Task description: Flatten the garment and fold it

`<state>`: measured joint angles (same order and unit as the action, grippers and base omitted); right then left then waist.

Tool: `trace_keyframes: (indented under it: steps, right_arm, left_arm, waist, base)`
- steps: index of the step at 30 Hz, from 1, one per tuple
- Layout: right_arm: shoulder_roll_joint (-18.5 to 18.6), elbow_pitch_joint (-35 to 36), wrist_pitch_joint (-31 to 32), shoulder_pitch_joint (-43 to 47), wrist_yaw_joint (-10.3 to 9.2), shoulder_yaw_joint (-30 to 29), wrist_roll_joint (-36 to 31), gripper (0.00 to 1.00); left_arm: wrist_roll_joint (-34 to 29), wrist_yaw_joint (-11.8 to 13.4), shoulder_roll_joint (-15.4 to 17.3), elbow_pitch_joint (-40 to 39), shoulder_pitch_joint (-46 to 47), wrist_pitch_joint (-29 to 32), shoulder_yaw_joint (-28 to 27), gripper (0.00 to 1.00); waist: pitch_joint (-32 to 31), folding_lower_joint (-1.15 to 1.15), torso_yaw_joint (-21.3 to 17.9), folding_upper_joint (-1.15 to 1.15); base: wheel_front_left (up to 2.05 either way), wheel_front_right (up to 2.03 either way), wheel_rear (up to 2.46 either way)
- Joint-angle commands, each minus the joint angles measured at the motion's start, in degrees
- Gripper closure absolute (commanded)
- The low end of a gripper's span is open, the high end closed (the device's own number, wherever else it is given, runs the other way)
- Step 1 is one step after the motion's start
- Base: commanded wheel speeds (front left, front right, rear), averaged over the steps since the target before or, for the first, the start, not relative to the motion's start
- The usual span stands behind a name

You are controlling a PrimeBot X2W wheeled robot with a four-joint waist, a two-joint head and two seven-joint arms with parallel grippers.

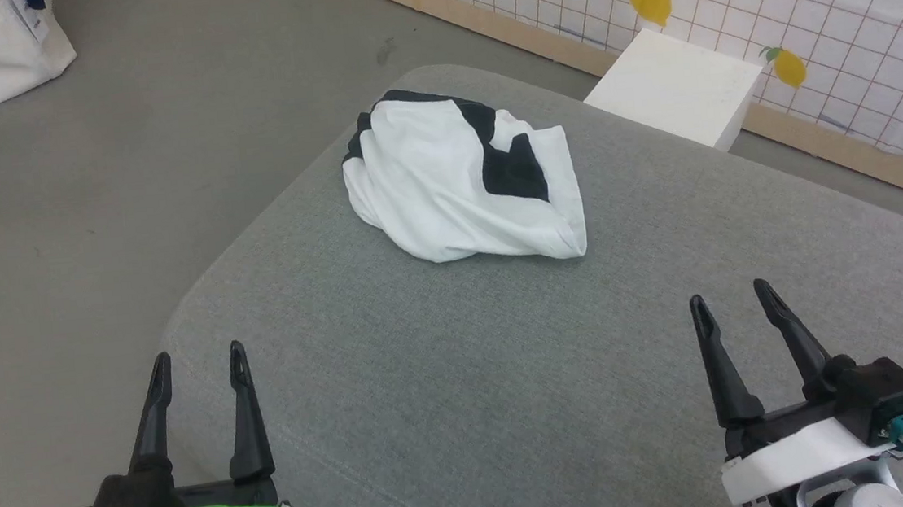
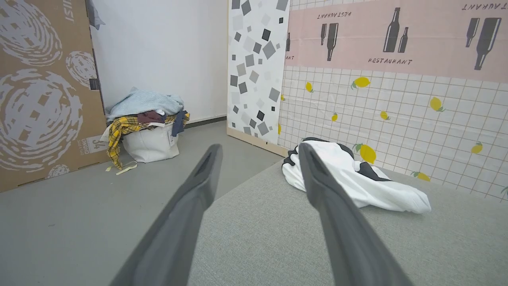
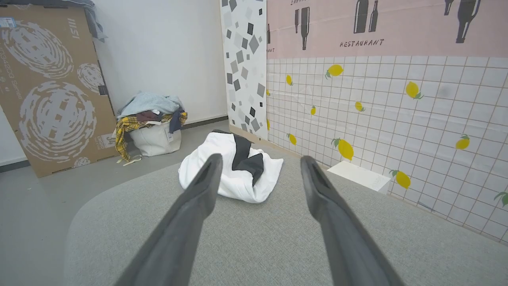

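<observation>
The garment (image 1: pixel 445 184) lies crumpled in a heap on the far part of the grey cushioned surface (image 1: pixel 511 379), white with black patches across its top. The left wrist view shows the garment (image 2: pixel 357 182) ahead to the right, and in the right wrist view the garment (image 3: pixel 234 174) sits ahead, just left of centre. My left gripper (image 1: pixel 198 360) is open at the lower left, near the cushion's left edge, well short of the cloth. My right gripper (image 1: pixel 729 294) is open at the lower right, also apart from it. Nothing is between either pair of fingers.
A rigid white box (image 1: pixel 678 87) stands on the floor behind the cushion, against the lemon-patterned tiled wall (image 1: pixel 805 2). A white bag heaped with clothes (image 2: pixel 149 131) sits on the grey floor by a large cardboard box (image 2: pixel 39 91). The cushion's left edge drops to the floor.
</observation>
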<state>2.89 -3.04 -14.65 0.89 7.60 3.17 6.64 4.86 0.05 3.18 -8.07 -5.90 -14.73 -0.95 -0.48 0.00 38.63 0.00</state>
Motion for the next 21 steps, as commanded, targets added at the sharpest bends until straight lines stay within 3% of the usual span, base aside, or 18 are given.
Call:
trace_keyframes:
  steps: [1, 13, 18, 21]
  right_arm:
    - [-0.02, -0.03, -0.35, -0.28, -0.11, -0.37, 0.15, 0.0]
    - [-0.02, 0.51, -0.09, -0.39, -0.11, -1.39, -0.54, 0.0]
    - [-0.02, 1.99, 1.07, -0.21, -0.11, -1.63, -1.01, 0.0]
    - [-0.02, 3.57, 2.08, -0.18, -0.11, -1.79, -1.37, 0.0]
  left_arm:
    - [0.01, -0.12, -0.3, -0.29, -0.1, -0.27, 0.04, 0.0]
    - [2.66, -0.96, -0.3, -1.35, 2.75, -0.27, 0.1, 0.0]
    - [4.36, -3.47, -0.1, -0.87, 7.59, -0.27, 1.66, 0.0]
    - [4.12, -5.02, 1.93, -0.07, 12.54, 0.62, 3.19, 0.0]
  waist:
    - [0.19, 0.0, -0.3, 0.0]
    - [0.98, 0.0, -1.81, 0.0]
    - [1.42, 0.0, -1.78, 0.0]
    - [2.18, 0.0, -1.73, 0.0]
  base:
    - [0.0, 0.0, 0.0]
    - [0.0, 0.0, 0.0]
    - [0.0, 0.0, 0.0]
    - [0.0, 0.0, 0.0]
